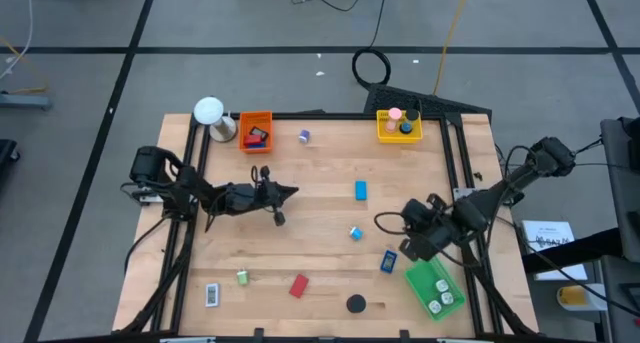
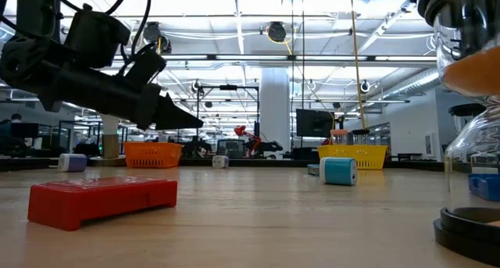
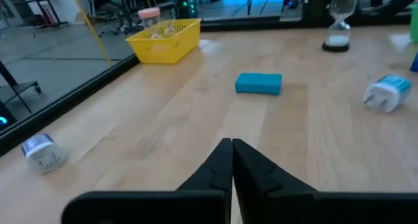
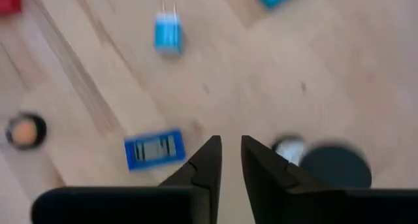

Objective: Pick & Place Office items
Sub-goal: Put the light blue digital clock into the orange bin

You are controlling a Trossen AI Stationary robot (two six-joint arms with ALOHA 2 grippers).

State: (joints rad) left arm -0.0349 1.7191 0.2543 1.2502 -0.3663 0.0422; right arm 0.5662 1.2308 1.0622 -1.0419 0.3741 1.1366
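Observation:
Small office items lie scattered on the wooden table: a blue block [image 1: 361, 190], a blue plug piece [image 1: 355, 233], a blue label piece [image 1: 388, 261], a red block [image 1: 298, 285] and a black disc [image 1: 356, 304]. My left gripper [image 3: 232, 142] hovers shut and bare at the left centre [image 1: 288, 193], pointing toward the blue block [image 3: 258, 83]. My right gripper [image 4: 228, 152] hangs slanted down at the right [image 1: 406, 241], slightly open with nothing between its fingers. The label piece [image 4: 154, 149] lies on one side of it, a blurred black disc [image 4: 334, 165] on the other.
An orange tray [image 1: 256, 131] and a white ball-topped object [image 1: 209, 113] stand at the far left, a yellow tray [image 1: 399, 125] at the far right, and a green tray [image 1: 435, 288] at the near right. A green roll [image 1: 242, 277] and a black-and-white piece [image 1: 211, 295] lie near left.

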